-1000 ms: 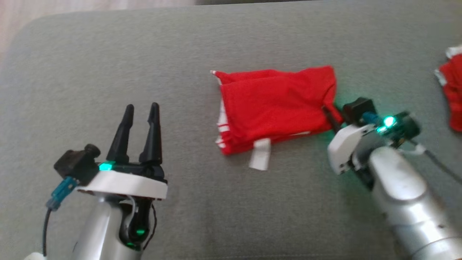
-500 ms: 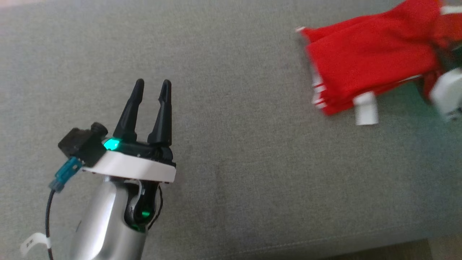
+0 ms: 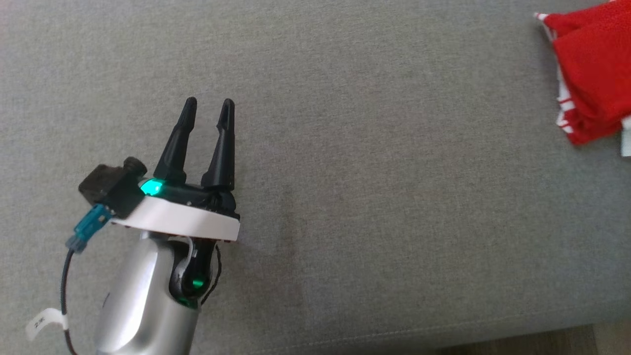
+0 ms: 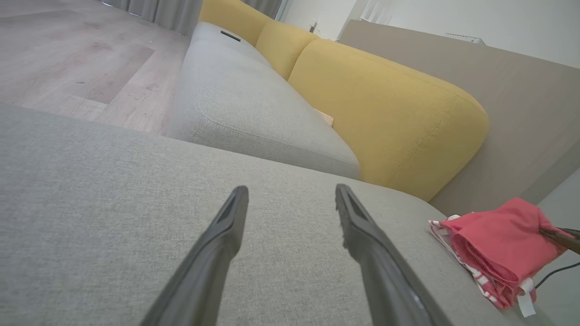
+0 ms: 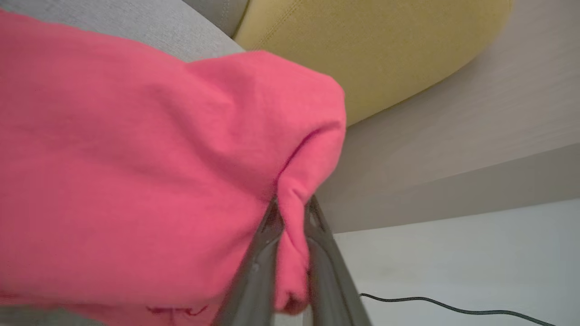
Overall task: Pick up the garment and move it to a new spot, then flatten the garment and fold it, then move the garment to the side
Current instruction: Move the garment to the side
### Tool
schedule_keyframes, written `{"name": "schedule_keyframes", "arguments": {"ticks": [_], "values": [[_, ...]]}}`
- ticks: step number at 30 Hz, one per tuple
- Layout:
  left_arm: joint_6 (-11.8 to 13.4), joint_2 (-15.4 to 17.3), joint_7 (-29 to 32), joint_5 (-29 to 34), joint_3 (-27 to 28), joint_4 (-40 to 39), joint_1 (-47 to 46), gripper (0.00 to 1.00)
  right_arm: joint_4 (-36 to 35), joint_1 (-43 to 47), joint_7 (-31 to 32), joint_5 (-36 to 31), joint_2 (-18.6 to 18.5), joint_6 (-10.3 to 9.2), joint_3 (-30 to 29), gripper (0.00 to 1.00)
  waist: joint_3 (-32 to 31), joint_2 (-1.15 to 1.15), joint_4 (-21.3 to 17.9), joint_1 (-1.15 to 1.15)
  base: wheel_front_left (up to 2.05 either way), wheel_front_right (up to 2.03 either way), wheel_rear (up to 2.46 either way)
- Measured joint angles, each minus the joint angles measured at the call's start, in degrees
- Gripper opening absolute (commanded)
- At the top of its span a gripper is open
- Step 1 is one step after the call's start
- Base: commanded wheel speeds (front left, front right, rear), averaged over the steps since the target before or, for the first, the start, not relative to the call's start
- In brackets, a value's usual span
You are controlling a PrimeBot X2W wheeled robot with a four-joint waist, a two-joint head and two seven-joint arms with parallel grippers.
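Left pincer (image 3: 208,102): spread wide and empty, poised over the bare grey cushion (image 3: 374,207), well apart from the garment.
Right pincer (image 5: 292,206): pinching a narrow pleat of the red garment (image 5: 136,149); cloth bunches between the two fingers.
Garment location: at the far right edge of the head view, cut off by the frame. In the left wrist view it sits as a folded bundle at the cushion's far end, near the drop-off. We cannot tell whether its underside touches the cushion or hangs just clear.
Garment condition: layers stacked, striped white trim showing along one end, white tag (image 4: 525,304) dangling below.
Step, as we judge it: the final shift to the side, since the bundle already looks folded.
Risk 1: the grip holds only a small pleat at one corner; a quick pull could tug it free and drop the bundle.
Risk 2: dragging by one corner could peel the layers apart on the rough cushion weave and undo the fold.
Risk 3: the bundle lies close to the cushion's edge; going too far sends it onto the floor.
Risk 4: we have little of the garment in the head view, so a slip may pass unnoticed.
Risk 5: the left pincer is too far off to steady anything.
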Motion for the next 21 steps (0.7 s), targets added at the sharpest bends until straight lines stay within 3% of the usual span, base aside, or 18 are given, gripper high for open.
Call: {"name": "schedule_keyframes", "arguments": {"ticks": [9,10,11,21], "values": [[-0.3,0.0,0.0,0.0,0.3,0.1,-0.1,1.0,-2.9,2.7,2.4,-2.9,1.1,0.0,-7.2,0.0,0.9,0.0,0.1,0.0,0.0,0.0,0.0],[-0.3,0.0,0.0,0.0,0.3,0.2,-0.1,1.0,-3.5,3.0,2.8,-3.3,1.5,0.0,-7.8,0.65,0.9,0.0,0.1,0.0,0.0,0.0,0.0],[-0.3,0.0,0.0,0.0,0.3,0.2,-0.1,1.0,-4.3,3.4,3.3,-3.7,1.9,0.0,-8.5,1.0,0.8,0.0,0.0,0.0,0.0,0.0,0.0],[-0.4,0.0,0.0,-0.1,0.6,1.7,-0.2,1.0,-14.1,7.2,6.3,-4.7,7.7,0.0,-12.5,1.0,-2.0,0.0,-0.7,0.0,0.0,0.0,0.0]]}}
